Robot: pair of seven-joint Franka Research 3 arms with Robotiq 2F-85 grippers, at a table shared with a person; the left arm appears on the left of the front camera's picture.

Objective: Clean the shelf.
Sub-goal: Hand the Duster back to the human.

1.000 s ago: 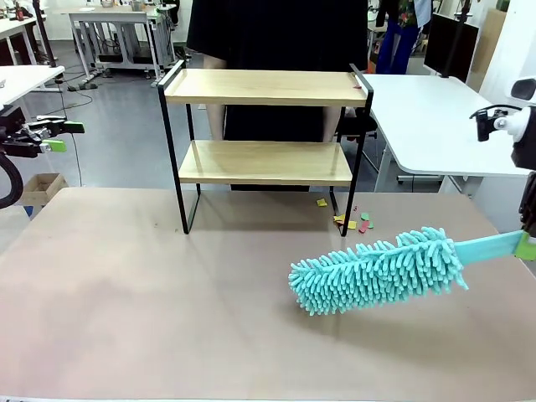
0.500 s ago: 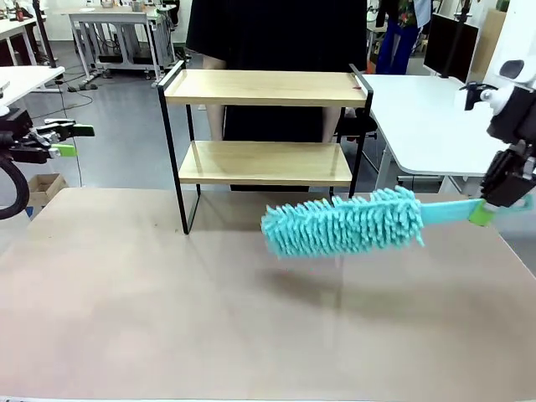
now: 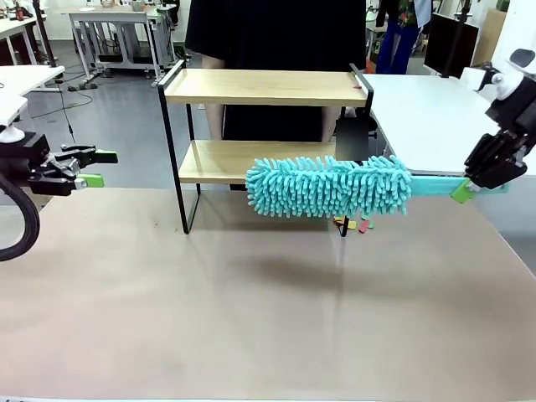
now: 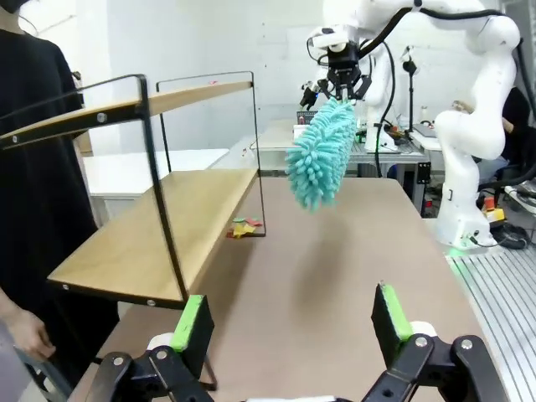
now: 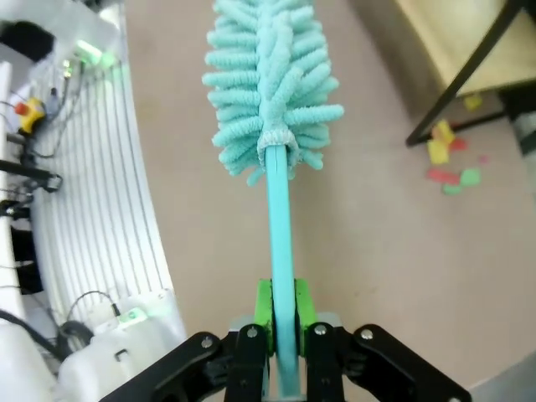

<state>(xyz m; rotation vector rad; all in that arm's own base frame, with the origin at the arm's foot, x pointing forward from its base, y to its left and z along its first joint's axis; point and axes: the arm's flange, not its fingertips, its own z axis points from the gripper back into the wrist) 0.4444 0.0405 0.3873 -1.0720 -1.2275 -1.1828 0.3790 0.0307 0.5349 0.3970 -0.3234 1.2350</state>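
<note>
Shelf [image 3: 264, 126] at far centre of the table [image 3: 251, 318]: two light wooden boards in a thin black frame, legs on the tabletop, a person standing just behind. Judged light and stiff, liable to slide or tip if pushed hard; best swept with gentle strokes rather than grasped, or steadied at a frame upright if needed. Small coloured scraps [image 3: 356, 223] on the table by the right near leg.

Duster [image 3: 328, 186]: teal fluffy head, soft and yielding, on a flat rigid handle; held level in the air, in front of the lower board, right of centre. Taken by the handle end.

Right gripper [image 5: 280, 335] at far right, clamped shut on the duster handle, pads pressed to either flat face.

Left gripper [image 4: 289, 322] at left, well apart from the shelf, fingers spread wide, holding nothing.
</note>
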